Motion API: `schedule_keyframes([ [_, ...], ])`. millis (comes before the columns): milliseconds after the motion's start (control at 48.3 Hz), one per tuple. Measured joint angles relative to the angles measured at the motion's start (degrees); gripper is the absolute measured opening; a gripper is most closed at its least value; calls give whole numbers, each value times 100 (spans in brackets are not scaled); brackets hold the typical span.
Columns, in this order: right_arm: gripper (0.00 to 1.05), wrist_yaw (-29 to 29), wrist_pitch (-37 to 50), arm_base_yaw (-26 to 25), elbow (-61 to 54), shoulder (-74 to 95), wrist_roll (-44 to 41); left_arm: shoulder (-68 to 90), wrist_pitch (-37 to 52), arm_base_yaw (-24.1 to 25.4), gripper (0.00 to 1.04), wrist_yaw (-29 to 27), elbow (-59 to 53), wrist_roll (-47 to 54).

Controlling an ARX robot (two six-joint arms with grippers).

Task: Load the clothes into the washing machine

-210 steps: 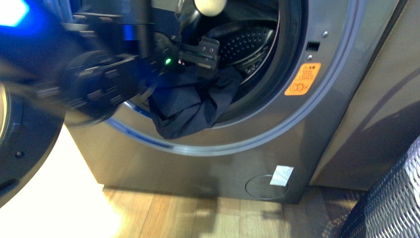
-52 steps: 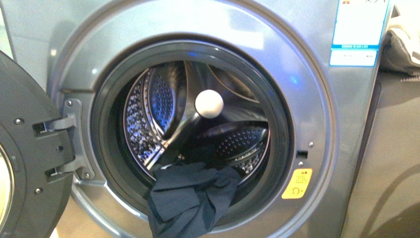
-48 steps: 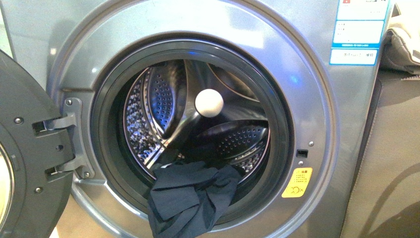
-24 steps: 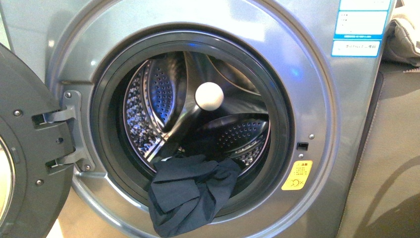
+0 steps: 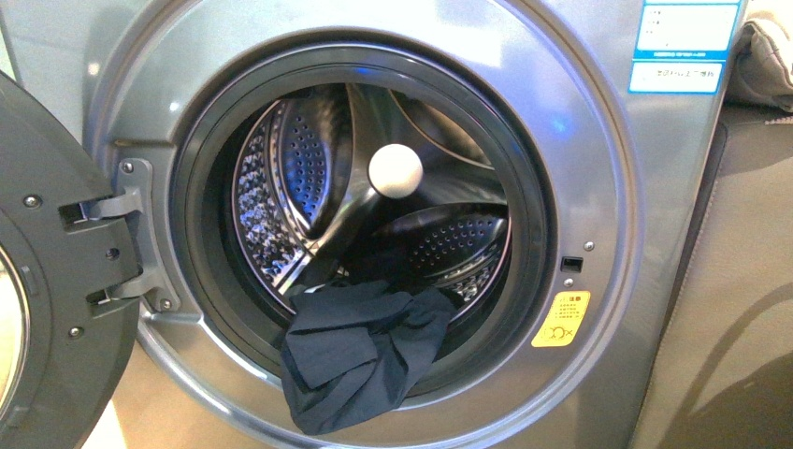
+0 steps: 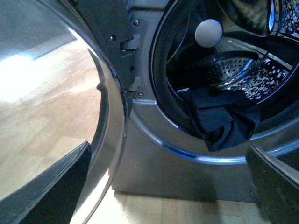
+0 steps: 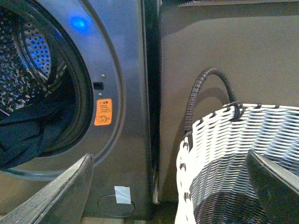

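Observation:
The silver-grey washing machine (image 5: 598,187) fills the front view with its door (image 5: 47,281) swung open to the left. The dark navy clothes (image 5: 360,351) lie over the lower gasket lip, partly in the perforated drum (image 5: 290,187) and partly hanging outside. They also show in the left wrist view (image 6: 219,119) and the right wrist view (image 7: 28,133). No arm shows in the front view. My left gripper (image 6: 170,186) is open and empty, low in front of the machine. My right gripper (image 7: 170,186) is open and empty, by the machine's right side.
A white round cap sits at the centre of the drum's back wall. A yellow warning sticker (image 5: 560,319) and a blue-white label (image 5: 683,42) mark the front panel. A grey-brown cabinet (image 5: 739,281) stands to the right. A white woven basket (image 7: 238,158) with a dark handle stands before it. The floor (image 6: 42,107) is wood.
About four seconds ago an arm was at the porthole by the clothes; it has left the front view. Over the last second the view shifted slightly; the clothes stay draped over the lip.

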Motion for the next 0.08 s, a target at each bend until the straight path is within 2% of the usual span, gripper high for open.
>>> schedule_keyframes([
  [83, 97, 0, 0, 0, 0, 0, 0, 0, 0, 0, 98, 0, 0, 0],
])
